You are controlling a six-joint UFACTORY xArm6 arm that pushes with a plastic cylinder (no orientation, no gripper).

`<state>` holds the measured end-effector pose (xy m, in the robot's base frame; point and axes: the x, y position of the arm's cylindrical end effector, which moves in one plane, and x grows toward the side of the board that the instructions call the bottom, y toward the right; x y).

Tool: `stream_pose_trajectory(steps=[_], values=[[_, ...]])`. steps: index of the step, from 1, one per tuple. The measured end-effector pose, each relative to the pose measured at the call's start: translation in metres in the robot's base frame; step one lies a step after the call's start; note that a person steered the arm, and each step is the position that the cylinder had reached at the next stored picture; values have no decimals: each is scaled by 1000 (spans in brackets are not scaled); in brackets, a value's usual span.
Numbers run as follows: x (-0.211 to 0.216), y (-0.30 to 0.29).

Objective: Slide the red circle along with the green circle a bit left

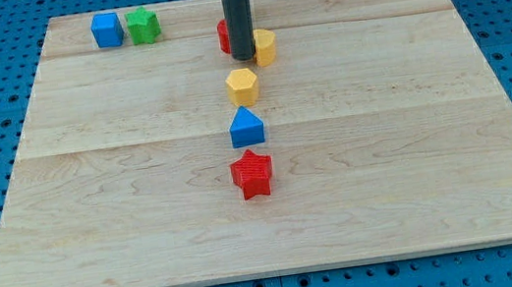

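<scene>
A red block (223, 36), shape hidden, peeks out from behind the rod's left side near the view's top centre. My tip (243, 59) rests on the board just right of it and just left of a yellow block (266, 46). The only green block that shows is a star-like one (142, 25) at the view's top left. I see no green circle; the rod may hide it.
A blue cube (106, 29) sits just left of the green block. Below my tip, in a column, lie a yellow hexagon (243, 86), a blue house-shaped block (246, 127) and a red star (252, 174). The wooden board (415, 142) lies on a blue pegboard.
</scene>
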<state>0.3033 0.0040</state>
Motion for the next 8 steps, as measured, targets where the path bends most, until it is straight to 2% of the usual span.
stream_pose_trajectory(steps=[1, 2, 3, 4, 5, 7, 8], values=[[-30, 10], [-31, -38], [-32, -60], [-35, 49], [-54, 74], [-74, -15], [-75, -8]])
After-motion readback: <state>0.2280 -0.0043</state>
